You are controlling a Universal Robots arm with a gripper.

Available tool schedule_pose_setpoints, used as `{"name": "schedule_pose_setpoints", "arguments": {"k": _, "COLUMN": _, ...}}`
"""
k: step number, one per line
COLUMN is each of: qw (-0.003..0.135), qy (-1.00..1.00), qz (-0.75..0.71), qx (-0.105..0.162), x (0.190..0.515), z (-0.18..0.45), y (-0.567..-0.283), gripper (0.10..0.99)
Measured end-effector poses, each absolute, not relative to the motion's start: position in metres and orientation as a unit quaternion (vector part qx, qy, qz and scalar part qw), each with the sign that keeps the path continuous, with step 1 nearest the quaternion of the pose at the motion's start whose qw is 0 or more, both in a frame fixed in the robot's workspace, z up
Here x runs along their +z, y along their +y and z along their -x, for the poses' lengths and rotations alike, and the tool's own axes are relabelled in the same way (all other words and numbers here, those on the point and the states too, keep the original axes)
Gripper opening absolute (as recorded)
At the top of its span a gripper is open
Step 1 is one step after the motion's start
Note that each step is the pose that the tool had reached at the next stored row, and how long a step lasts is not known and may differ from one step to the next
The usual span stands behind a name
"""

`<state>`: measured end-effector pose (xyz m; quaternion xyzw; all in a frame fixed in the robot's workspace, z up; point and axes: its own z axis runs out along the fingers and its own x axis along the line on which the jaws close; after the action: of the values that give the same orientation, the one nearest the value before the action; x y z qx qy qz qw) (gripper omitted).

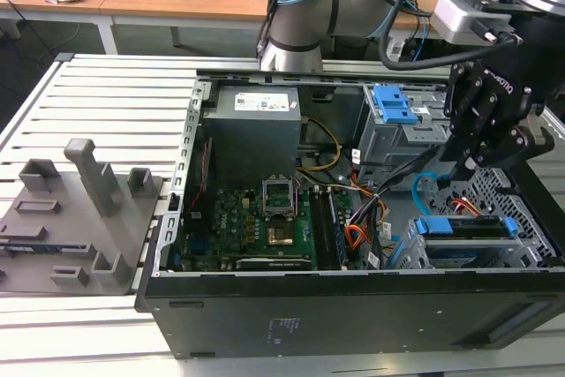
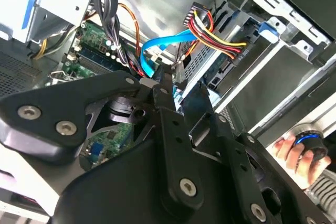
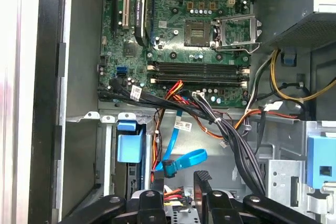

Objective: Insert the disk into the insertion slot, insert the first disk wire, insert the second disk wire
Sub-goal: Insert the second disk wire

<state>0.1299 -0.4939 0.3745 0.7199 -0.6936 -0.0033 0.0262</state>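
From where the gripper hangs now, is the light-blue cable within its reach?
Probably yes. The gripper hangs just above the light-blue cable, whose loop lies exposed. The black cable bundle runs close beside it and could snag.

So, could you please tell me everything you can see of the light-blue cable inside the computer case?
The light-blue cable is thin, flat and glossy, like plastic ribbon. In the first wrist view it runs down from the motherboard area, then curls into a loop ending in a small dark plug just above the pincer. In the second wrist view it arcs beside the red, orange and yellow wire bundle. In the exterior view it curves beside the arm, above the disk.
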Motion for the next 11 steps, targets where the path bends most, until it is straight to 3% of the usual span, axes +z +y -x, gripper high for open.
{"name": "schedule_pose_setpoints", "arguments": {"k": 11, "qw": 0.027, "qy": -0.672, "qz": -0.74, "qx": -0.002, "x": 0.363, "z": -0.117, "y": -0.501, "gripper": 0.361}}
